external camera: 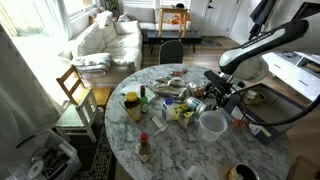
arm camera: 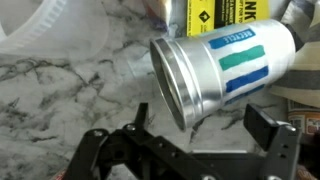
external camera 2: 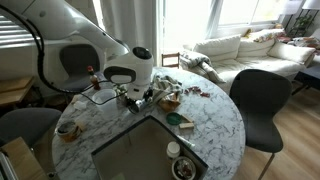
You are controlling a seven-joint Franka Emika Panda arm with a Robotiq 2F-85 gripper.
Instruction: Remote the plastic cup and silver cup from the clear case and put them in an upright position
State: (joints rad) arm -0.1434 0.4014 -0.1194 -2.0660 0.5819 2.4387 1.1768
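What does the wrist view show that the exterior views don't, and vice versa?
Wrist only: the silver cup up close, tipped on its side with its mouth toward the open tool, green and blue stripes readable. Exterior only: the arm, a chair and the sofa, in an exterior view. Shared: the marble table and the clear case.

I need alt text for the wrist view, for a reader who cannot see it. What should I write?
A silver cup with teal and blue stripes apparently lies on its side on the marble table, its open mouth facing lower left. Below it the black gripper stands open, holding nothing; the clear case shows at top left.
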